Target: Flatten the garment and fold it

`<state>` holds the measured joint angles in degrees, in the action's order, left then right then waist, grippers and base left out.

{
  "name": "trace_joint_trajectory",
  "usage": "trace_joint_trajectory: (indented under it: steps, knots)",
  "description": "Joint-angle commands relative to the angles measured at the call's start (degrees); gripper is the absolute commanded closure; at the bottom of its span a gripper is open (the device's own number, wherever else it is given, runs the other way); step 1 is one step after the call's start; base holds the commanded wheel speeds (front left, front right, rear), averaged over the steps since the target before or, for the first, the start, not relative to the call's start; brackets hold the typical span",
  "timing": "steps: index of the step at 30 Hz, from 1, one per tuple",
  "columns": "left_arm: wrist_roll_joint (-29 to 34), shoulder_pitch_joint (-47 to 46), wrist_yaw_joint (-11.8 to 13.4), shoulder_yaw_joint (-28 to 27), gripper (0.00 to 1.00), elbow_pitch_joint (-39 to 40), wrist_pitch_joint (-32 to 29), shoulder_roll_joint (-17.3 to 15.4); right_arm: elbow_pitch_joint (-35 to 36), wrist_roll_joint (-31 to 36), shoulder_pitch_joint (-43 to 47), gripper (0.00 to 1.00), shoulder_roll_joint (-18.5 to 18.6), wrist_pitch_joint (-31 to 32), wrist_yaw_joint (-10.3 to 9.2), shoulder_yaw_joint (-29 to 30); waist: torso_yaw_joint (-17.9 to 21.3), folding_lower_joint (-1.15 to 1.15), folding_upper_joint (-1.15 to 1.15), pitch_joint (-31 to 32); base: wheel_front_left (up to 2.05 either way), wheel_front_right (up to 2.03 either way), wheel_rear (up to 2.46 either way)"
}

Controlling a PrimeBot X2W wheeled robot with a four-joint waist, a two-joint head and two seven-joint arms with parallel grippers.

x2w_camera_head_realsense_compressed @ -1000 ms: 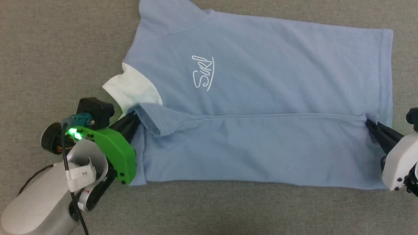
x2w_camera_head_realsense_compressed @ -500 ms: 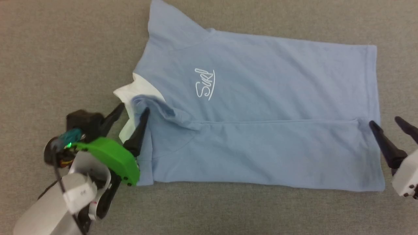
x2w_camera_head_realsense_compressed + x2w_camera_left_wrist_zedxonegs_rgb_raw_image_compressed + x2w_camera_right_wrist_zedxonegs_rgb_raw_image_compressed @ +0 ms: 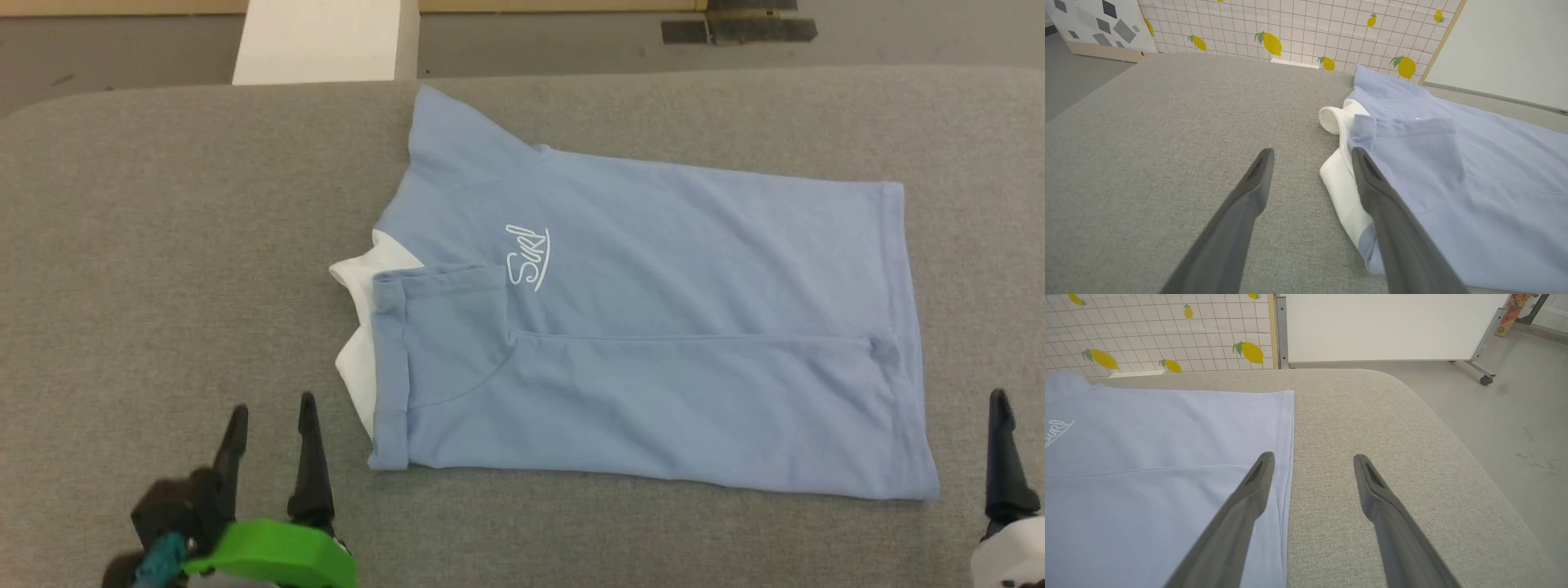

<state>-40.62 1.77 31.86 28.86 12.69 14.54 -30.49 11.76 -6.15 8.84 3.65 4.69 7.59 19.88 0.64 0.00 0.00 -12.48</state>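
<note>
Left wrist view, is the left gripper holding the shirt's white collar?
No, the left gripper is open with nothing between its fingers; the white collar lies on the grey surface.

We see the garment (image 3: 669, 269) as soft, matt knitted cloth with a fine grain, its collar (image 3: 353, 273) smooth and white. The table (image 3: 163, 245) is covered in coarse grey woven fabric. The left gripper (image 3: 273, 404) has matt dark fingers (image 3: 310, 465) and a smooth green plastic cover (image 3: 277, 559).
</note>
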Motion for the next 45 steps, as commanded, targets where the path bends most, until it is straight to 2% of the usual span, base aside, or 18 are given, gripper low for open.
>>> trace_joint_trajectory:
  steps: [1,5,10,13,18,23,28,29,30,34,37,45]
  knots:
    - [0.8,1.3,0.0,-1.1,0.00,0.6,0.4,1.4,-0.5,0.3,0.5,0.00,-0.3,-0.7,-0.10,-0.2,-0.3,0.00,0.00,0.6,0.00,0.00,0.00]
    - [1.1,2.2,-2.7,-1.0,0.00,0.0,0.1,1.8,-0.9,0.5,0.2,0.00,-0.6,-1.2,-0.10,-0.4,-0.4,0.00,0.00,0.6,0.00,0.00,0.00]
    - [0.1,-3.2,-6.8,2.6,0.00,0.5,-8.1,-0.5,-0.2,0.8,-1.6,0.00,-0.7,-0.9,-0.10,-0.4,-0.8,0.00,0.00,-0.9,0.00,0.00,0.00]
    - [-0.8,-6.5,-7.3,5.0,0.00,0.2,-15.9,-1.4,-0.3,0.5,-2.3,0.00,-0.7,-0.5,-0.10,-0.7,-0.9,0.00,0.00,-2.1,0.00,0.00,0.00]
    - [-2.9,-9.7,-5.7,7.3,0.00,-1.4,-26.4,-1.7,-1.3,-0.1,-3.3,0.00,-0.8,-0.4,-0.10,-1.4,-0.5,0.00,0.00,-4.2,0.00,0.00,0.00]
    - [-6.6,-9.8,-4.1,6.6,0.00,-3.8,-30.6,0.0,-2.2,-0.7,-3.9,0.00,-0.8,-0.8,-0.10,-1.7,-0.1,0.00,0.00,-5.5,0.00,0.00,0.00]
    - [-7.7,-11.6,-6.9,7.9,0.00,-7.7,-31.8,1.0,-2.8,-0.9,-4.6,0.00,-0.8,-0.6,-0.10,-1.8,0.2,0.00,0.00,-6.4,0.00,0.00,0.00]
    - [-7.6,-12.0,-7.5,8.3,0.33,-8.5,-32.0,1.1,-2.9,-0.8,-4.8,0.00,-0.8,-0.5,-0.10,-1.9,0.2,0.00,0.00,-6.5,0.00,0.00,0.00]
    - [-7.5,-12.6,-8.0,8.3,1.00,-9.5,-31.7,1.4,-2.8,-0.6,-5.2,0.00,-0.8,-0.3,-0.10,-2.1,0.3,0.00,0.00,-6.6,0.00,0.00,0.00]
    - [-7.7,-13.6,-9.1,7.4,1.00,-11.2,-29.6,2.0,-2.4,-0.3,-6.4,0.00,0.4,1.1,-0.10,-3.0,0.4,0.00,0.00,-6.8,0.00,0.00,0.00]
    - [-8.0,-13.1,-9.2,6.1,1.00,-10.7,-28.1,1.4,-2.4,-1.5,-6.7,0.00,1.9,4.4,-0.10,-3.9,0.5,0.00,0.00,-6.8,0.00,0.00,0.00]
    - [-8.2,-9.4,-7.5,4.3,1.00,-3.9,-25.3,0.3,-0.1,-7.4,-3.4,0.00,4.0,23.4,-0.10,-3.6,-0.4,0.00,0.00,-7.8,0.00,0.00,0.00]
